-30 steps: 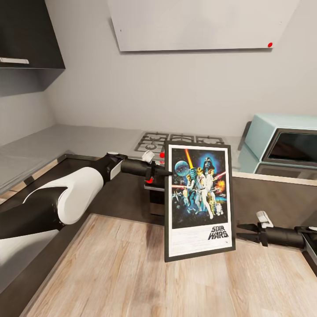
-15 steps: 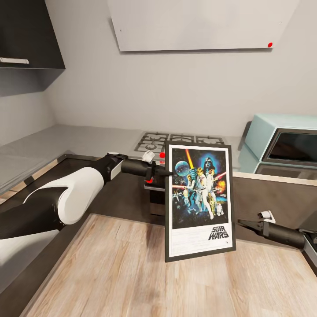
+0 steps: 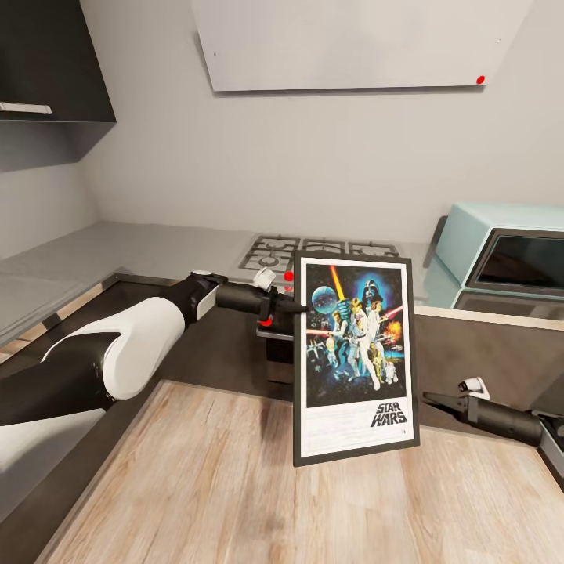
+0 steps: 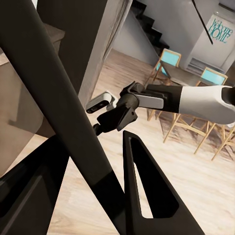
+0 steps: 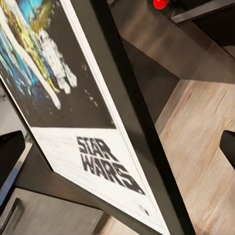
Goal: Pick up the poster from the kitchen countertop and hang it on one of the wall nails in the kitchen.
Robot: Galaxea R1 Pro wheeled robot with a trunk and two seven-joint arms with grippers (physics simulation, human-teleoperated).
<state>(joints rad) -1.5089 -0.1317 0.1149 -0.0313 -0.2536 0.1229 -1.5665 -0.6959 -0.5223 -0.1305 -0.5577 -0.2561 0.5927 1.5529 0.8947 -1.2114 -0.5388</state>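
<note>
Pickup half looks done: poster [image 3: 355, 359] already off the counter [image 3: 141, 243], hanging upright in mid-air in front of the dark cabinet fronts and the gas hob [image 3: 317, 252], well above the wood floor [image 3: 235, 486]. Pinched at its left edge by the left tool [image 3: 291, 308], fingers clamped on the black frame about a third of the way down; left wrist view backs that up, with the frame edge running diagonally between the two dark fingers [image 4: 147, 191]. Right tool [image 3: 433, 400] low and just off the poster's lower right corner, not touching as far as can be judged, fingers parted with the frame edge sitting between them but nothing actually gripped. Still to go, by the look of it: the whole hanging part. No nail clearly picked out on the wall, just a pale panel [image 3: 352, 43] up high with a small red dot [image 3: 480, 79], so a lift and a line-up probably ahead. Container-wise, only a mint-coloured microwave [image 3: 505, 251] on the counter at the right, door shut, contents impossible to tell.
</note>
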